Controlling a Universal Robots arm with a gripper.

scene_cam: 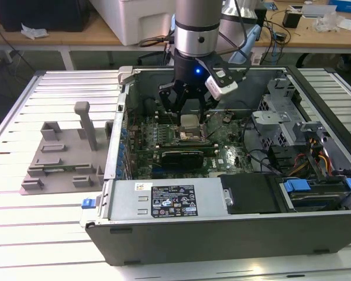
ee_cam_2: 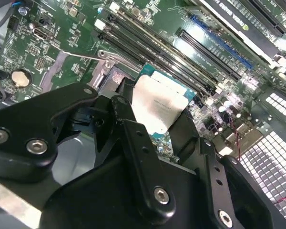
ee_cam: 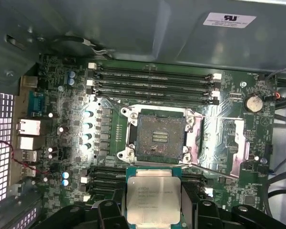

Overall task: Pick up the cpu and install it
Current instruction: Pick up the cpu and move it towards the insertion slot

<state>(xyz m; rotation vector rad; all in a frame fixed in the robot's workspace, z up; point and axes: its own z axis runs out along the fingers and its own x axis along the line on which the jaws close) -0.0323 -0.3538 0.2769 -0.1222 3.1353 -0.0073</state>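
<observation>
Now, exterior view: the arm reaches down into an open computer case that lies on its side on a slatted table. The gripper hangs just above the motherboard, with the cpu showing pale between its fingers. A grey plastic tray sits outside the case, toward the exterior view's left, well apart from the arm.

Second wrist view: the black fingers pinch the cpu by opposite edges, metal lid up and green rim showing at the far side. The edge grip likely keeps the underside contacts untouched. The chip is held off the board, with memory slots beyond it.

First wrist view: the socket is open with nothing in it, its contact field exposed and ready to receive. The cpu sits level, roughly parallel to the board and near the socket. Whether it hangs squarely over the opening cannot be told from this angle. Judgement: the pick is done, the seating not yet.
</observation>
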